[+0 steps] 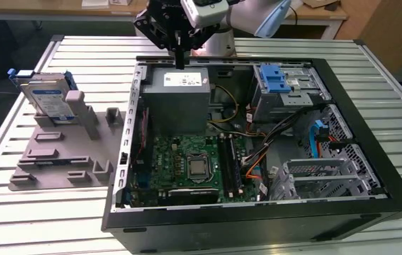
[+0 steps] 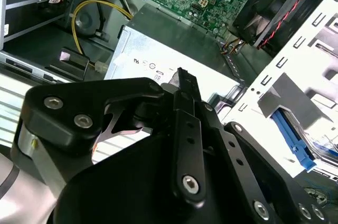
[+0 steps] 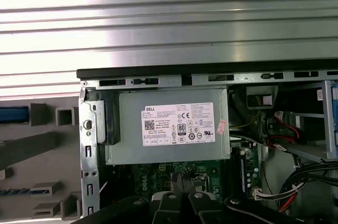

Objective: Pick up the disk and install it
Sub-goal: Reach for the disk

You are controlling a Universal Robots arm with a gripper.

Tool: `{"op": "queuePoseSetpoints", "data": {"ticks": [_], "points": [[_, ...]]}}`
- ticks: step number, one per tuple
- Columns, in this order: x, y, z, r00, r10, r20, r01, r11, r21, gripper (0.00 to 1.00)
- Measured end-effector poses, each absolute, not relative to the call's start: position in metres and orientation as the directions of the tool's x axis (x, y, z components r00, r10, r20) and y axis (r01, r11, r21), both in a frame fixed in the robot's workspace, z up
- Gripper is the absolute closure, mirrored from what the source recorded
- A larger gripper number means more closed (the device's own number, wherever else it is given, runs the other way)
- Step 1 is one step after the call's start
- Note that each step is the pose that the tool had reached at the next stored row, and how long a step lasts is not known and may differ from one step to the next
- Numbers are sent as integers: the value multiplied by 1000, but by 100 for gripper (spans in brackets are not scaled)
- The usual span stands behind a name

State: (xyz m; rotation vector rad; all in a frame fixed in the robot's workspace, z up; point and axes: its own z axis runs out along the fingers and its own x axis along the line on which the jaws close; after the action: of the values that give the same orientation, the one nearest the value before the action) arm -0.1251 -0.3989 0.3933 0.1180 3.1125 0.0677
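Note:
The disk [image 1: 50, 99], silver-grey with a white-and-blue label and a blue bracket, stands on edge in a grey holder [image 1: 59, 159] on the table, at the exterior view's left of the open computer case [image 1: 370, 154]. My gripper [image 1: 180, 66] hangs over the case's far edge, just above the grey power-supply box [image 1: 179, 98], well apart from the disk. Its black fingers are pressed together with nothing between them, as both wrist views show [image 2: 182, 74] [image 3: 182, 179]. A blue edge of the disk [image 3: 13, 114] shows in the first wrist view.
Inside the case lie a green motherboard [image 1: 186, 164], bundled cables [image 1: 257, 143] and a metal drive cage with a blue latch [image 1: 275, 79] at the far side, on the exterior view's right. The case rests on a slatted metal table [image 1: 31, 212].

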Motion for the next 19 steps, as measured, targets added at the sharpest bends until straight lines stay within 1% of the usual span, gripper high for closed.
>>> {"op": "queuePoseSetpoints", "data": {"ticks": [19], "points": [[-134,-399,393,-997,76,-24,75,996,44,89]]}}
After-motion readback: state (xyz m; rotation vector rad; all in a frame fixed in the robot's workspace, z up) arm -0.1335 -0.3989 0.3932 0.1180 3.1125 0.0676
